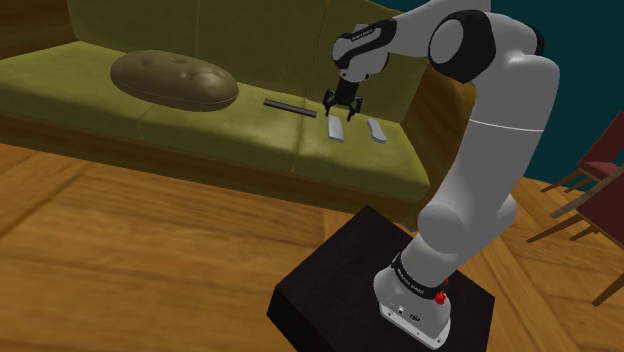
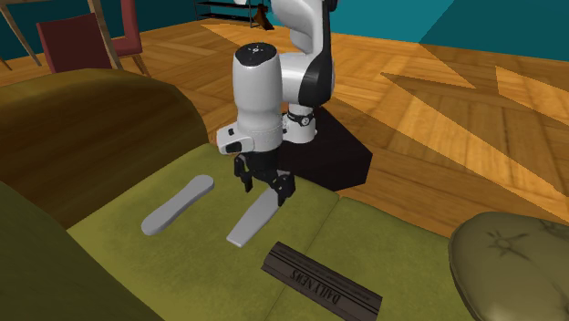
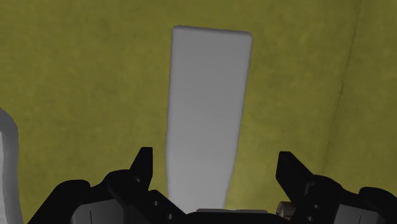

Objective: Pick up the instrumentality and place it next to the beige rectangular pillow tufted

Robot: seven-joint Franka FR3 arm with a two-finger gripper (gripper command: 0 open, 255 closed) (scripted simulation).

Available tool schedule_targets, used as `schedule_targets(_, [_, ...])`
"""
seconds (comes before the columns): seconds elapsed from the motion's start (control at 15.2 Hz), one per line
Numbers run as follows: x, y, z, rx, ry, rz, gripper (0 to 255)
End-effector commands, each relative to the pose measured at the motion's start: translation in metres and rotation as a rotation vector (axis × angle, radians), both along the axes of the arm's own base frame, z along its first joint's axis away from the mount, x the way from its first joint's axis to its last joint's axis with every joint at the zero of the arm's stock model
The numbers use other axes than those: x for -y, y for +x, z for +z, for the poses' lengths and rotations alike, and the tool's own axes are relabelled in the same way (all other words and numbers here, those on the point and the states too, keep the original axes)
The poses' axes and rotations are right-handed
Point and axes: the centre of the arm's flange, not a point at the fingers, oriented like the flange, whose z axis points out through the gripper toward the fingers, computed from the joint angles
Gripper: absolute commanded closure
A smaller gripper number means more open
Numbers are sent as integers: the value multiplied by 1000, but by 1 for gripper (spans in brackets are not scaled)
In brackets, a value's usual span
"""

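Presently no stage is complete; pickup and placement both remain.

Shoulder view: the gripper (image 1: pixel 341 110) hangs released directly above the grey strip (image 1: pixel 337 129), a thin, flat, smooth slab lying on the olive sofa (image 1: pixel 230 135). The pillow (image 1: pixel 175 78), rounded and dimpled, lies well apart from the gripper, beyond a dark bar (image 1: pixel 290 105).

Second exterior view: the spread fingers stand close over one end of the grey strip. A second strip (image 2: pixel 176 205) lies beside the gripper.

Wrist view: the grey strip runs lengthwise between the parted fingers, unclasped. It has rounded corners and a matte face.
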Motion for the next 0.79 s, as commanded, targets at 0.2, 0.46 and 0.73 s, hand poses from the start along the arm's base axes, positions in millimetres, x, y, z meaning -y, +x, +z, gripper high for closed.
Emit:
schedule_targets(0.2, [18,5,-26,2,-1,-39,0])
schedule_targets(0.46, [18,5,-47,2,-1,-39,0])
schedule_targets(0.73, [18,5,-50,2,-1,-39,0])
